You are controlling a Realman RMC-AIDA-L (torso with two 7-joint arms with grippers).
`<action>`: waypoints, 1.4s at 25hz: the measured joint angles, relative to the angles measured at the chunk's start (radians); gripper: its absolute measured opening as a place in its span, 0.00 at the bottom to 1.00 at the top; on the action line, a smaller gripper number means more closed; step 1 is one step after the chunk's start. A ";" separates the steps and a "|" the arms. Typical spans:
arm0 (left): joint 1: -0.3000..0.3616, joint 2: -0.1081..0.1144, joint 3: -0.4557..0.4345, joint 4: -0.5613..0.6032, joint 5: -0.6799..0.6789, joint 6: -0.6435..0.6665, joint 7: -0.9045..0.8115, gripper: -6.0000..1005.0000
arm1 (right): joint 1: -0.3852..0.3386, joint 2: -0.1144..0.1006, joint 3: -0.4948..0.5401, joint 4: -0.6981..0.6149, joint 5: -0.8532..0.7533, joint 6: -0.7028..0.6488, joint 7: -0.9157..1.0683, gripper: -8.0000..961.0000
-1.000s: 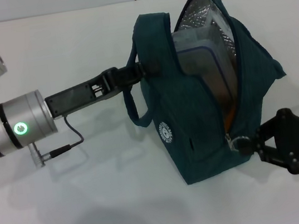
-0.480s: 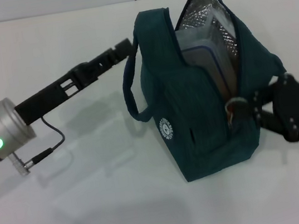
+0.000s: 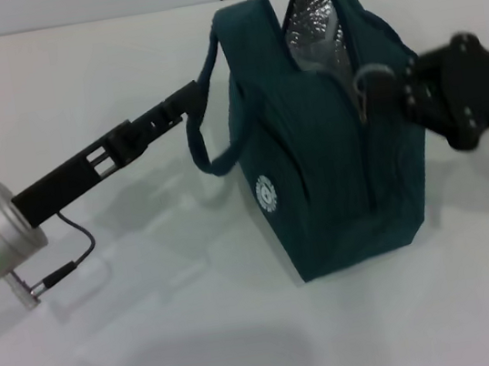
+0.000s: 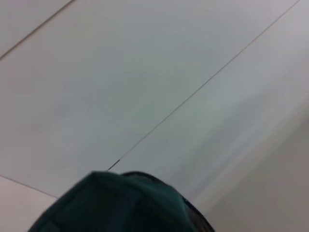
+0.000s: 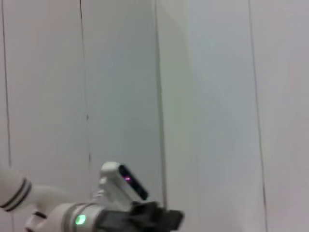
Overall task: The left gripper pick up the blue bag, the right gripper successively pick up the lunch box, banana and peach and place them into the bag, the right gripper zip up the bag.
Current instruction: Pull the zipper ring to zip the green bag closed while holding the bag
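Since a second ago, the ring zipper pull (image 3: pixel 367 82) is drawn higher, clamped by the right gripper (image 3: pixel 385 88); the blue bag (image 3: pixel 333 160) has the left gripper (image 3: pixel 201 88) open beside its handle.

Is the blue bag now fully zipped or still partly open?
Partly open: the blue bag shows silver lining near its top, above the right claw at the zipper.

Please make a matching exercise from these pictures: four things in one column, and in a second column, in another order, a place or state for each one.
1. blue bag
2. left gripper
3. right gripper
4. white logo

a. at the zipper, on the bag's right
b. by the loop handle, on the bag's left
c. standing upright, top partly open
d. on the bag's front

Pairs: 1-c, 2-b, 3-a, 4-d
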 joint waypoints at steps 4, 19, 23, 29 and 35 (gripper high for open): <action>0.015 0.003 0.000 0.003 0.008 0.045 0.015 0.87 | 0.048 -0.001 -0.002 0.004 0.005 0.057 0.001 0.02; 0.084 0.009 0.000 0.069 0.020 0.079 0.017 0.87 | 0.179 0.012 -0.174 0.019 0.038 0.144 0.004 0.02; 0.061 0.005 0.002 0.048 0.049 0.068 0.019 0.87 | 0.173 0.008 -0.172 0.033 0.092 0.145 0.005 0.02; 0.011 0.005 0.002 0.006 0.079 0.031 0.031 0.87 | 0.180 0.004 -0.169 0.092 0.174 0.179 0.036 0.02; -0.013 0.003 0.001 -0.010 0.079 0.026 0.040 0.87 | 0.228 0.007 -0.168 0.199 0.178 0.213 0.080 0.02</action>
